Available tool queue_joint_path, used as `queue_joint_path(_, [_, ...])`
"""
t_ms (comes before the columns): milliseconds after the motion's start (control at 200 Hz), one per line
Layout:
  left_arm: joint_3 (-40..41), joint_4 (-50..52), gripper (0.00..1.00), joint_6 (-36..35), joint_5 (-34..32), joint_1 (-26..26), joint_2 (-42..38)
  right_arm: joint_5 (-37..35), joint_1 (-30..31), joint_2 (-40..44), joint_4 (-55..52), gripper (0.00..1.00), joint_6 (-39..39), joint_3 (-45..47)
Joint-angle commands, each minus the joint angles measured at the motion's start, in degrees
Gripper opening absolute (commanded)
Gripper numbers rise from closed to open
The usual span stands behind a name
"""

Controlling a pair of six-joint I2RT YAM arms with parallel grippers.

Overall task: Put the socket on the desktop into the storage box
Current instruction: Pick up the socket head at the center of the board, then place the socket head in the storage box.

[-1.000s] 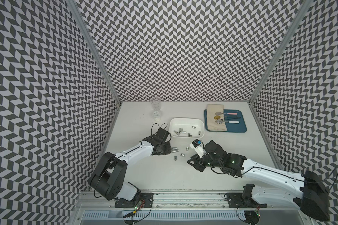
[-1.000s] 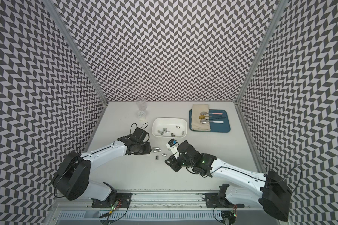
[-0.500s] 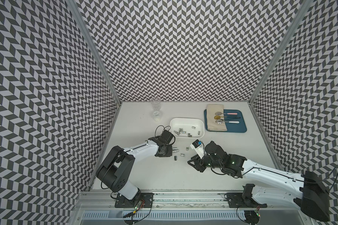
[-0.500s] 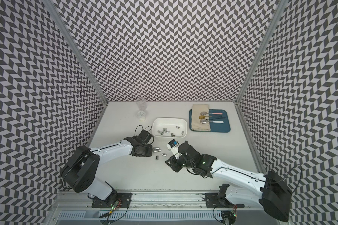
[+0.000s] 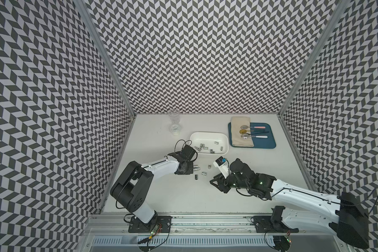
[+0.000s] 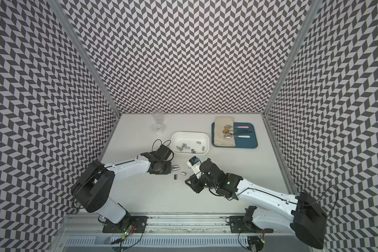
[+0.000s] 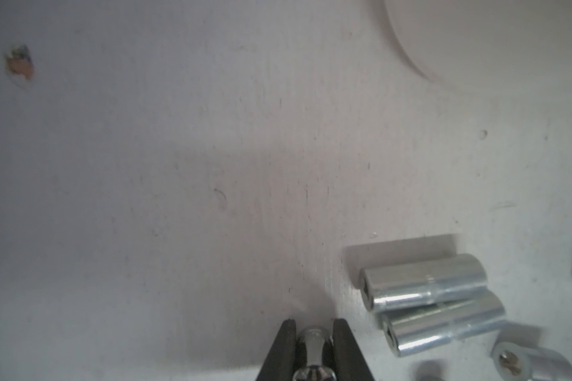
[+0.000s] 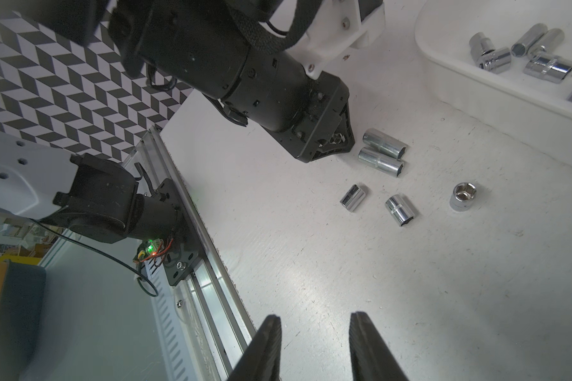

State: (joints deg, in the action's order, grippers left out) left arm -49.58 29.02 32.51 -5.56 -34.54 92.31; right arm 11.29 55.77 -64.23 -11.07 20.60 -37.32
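table (image 5: pixel 183 196) | on it: storage box (image 5: pixel 208 137), tray (image 5: pixel 264 144), cup (image 5: pixel 174 125), sockets (image 5: pixel 196 168)

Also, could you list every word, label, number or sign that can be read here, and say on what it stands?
No text can be read in any view.
Glass cup: pale mark near its base, perhaps a sticker, too small to read.
White camera mount on the right arm: blue patch, too small to read.
Sockets on the table: no size marks legible.

No writing can be read anywhere; a faint mark on the glass cup (image 5: pixel 175 127) (near the storage box (image 5: pixel 207 138)) is too small.
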Motion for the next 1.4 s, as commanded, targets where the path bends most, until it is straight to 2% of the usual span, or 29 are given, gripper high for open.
queue_joint_path(0, [-0.4,0.8,0.12,-0.6,-1.0,-0.6,1.0,-0.3,0.3,1.1,2.8,0.38,0.3,0.6])
queue_joint_path(70, [-0.3,0.9,0.08,-0.6,-1.1,-0.6,0.6,-0.1,0.3,0.8,3.0,0.38,0.5,0.8])
queue_joint_path(330, [-1.8,2.8,0.07,-0.9,-1.4,-0.7,-2.6,-0.7,0.3,0.6,3.4,0.38,1.8,0.8])
queue_joint_path(651, [-11.2,5.8,0.07,-2.2,-0.3,-0.6,-2.6,-3.0,-0.1,0.1,2.9,0.38,5.1,0.1])
queue_joint_path(1172, [-33.0,8.9,0.07,-5.8,0.3,0.5,11.2,-4.9,-2.1,2.3,0.0,0.38,8.3,0.4])
queue_joint_path(1392, [-39.7,9.3,0.07,-7.0,1.2,1.0,17.3,-5.6,-2.2,3.4,-0.9,0.38,8.9,0.6])
